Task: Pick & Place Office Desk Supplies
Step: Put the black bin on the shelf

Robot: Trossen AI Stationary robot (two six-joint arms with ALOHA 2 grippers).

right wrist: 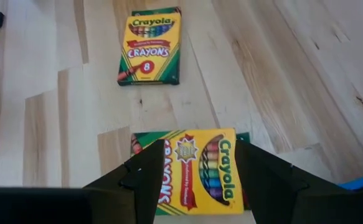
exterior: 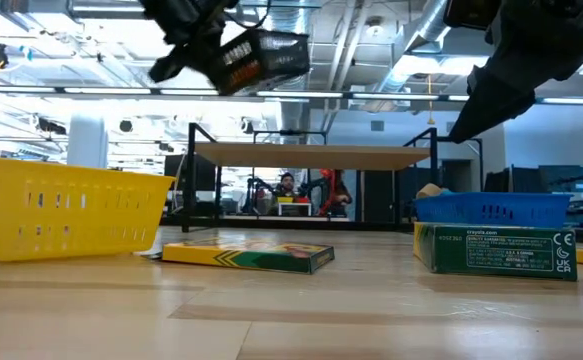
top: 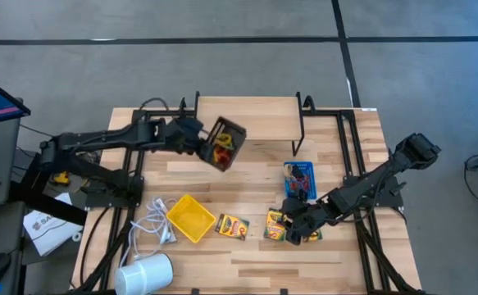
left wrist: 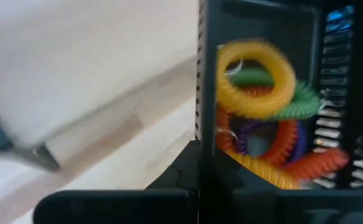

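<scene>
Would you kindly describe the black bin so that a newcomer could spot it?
Start at the wooden table and follow the left arm to its gripper. It holds the black bin tilted in the air, with coloured coil rings inside; the yellow bin and blue bin rest on the table.

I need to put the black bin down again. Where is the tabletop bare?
Bare wood lies between the shelf and the yellow bin, left of the blue bin. The front strip is crowded: crayon boxes, the right gripper, cable and white cylinder.

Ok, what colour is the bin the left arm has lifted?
Black, a slatted plastic bin holding coloured coil rings; clearest in the high view.
</scene>
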